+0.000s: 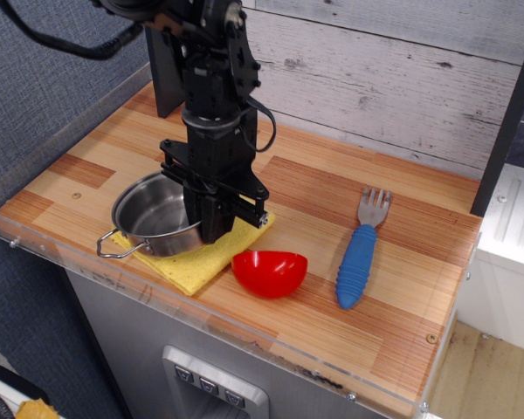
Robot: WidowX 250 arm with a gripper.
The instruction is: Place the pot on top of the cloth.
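The shiny steel pot [153, 216] stands level on the yellow cloth [199, 264] near the table's front left, covering most of it. One wire handle [113, 249] points toward the front left. My gripper [212, 230] points straight down at the pot's right rim, its fingers closed on that rim. The cloth shows only along the pot's front and right sides.
A red bowl [269, 271] lies just right of the cloth's front corner. A blue-handled fork [361, 251] lies further right. A clear acrylic rim [87, 266] runs along the table's front and right edges. A plank wall [393, 78] stands behind.
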